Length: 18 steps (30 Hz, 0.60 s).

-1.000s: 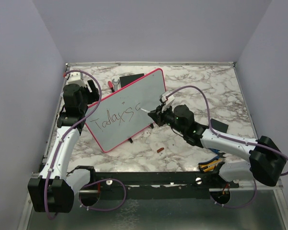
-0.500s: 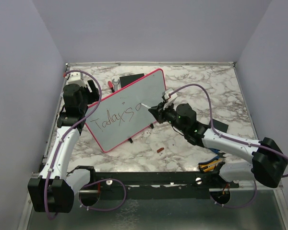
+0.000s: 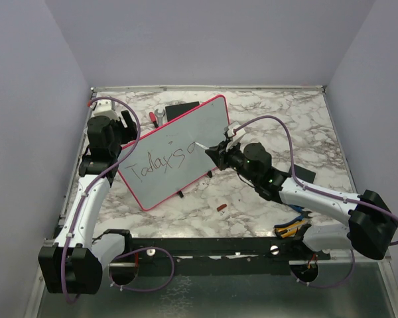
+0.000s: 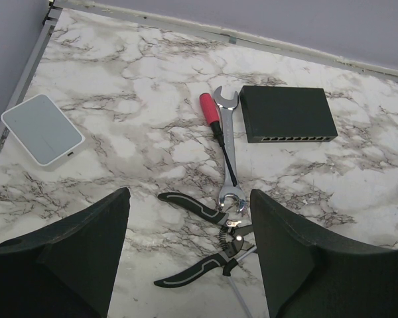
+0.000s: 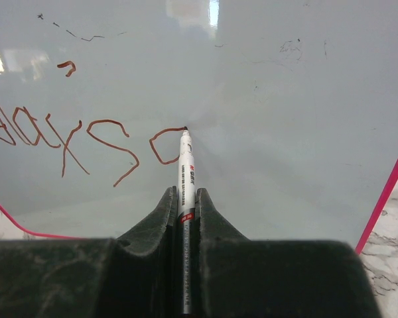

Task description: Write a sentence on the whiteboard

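The whiteboard with its pink-red frame stands tilted on the marble table; it fills the right wrist view. The sentence is thin handwritten lettering that runs up to an open curved letter. My right gripper is shut on a white marker, whose tip touches the board at the top of that curve. My left gripper sits at the board's upper left edge. In its wrist view the jaws stand wide open, with the pliers and the end of the wrench between them on the table below.
Behind the board lie a wrench, a red-handled screwdriver, black-handled pliers, a black box and a small white device. A small red piece lies in front of the board, a dark pad to its right.
My right gripper has shifted slightly right along the board, and a curved stroke has been added after the "s". The left arm has not moved.
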Tool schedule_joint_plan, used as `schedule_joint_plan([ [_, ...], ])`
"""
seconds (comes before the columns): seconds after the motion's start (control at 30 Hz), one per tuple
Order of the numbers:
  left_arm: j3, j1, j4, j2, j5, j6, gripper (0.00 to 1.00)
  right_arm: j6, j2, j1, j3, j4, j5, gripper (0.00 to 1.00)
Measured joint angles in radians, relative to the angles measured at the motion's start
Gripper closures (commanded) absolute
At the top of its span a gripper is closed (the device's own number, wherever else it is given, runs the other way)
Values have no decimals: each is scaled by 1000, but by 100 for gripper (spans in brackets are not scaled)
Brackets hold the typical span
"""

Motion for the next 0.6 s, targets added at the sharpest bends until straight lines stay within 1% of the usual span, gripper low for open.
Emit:
schedule_joint_plan([
  [0.6,0,0,0,0,0,0,26,13,16,0,-39,-9,-1,100],
])
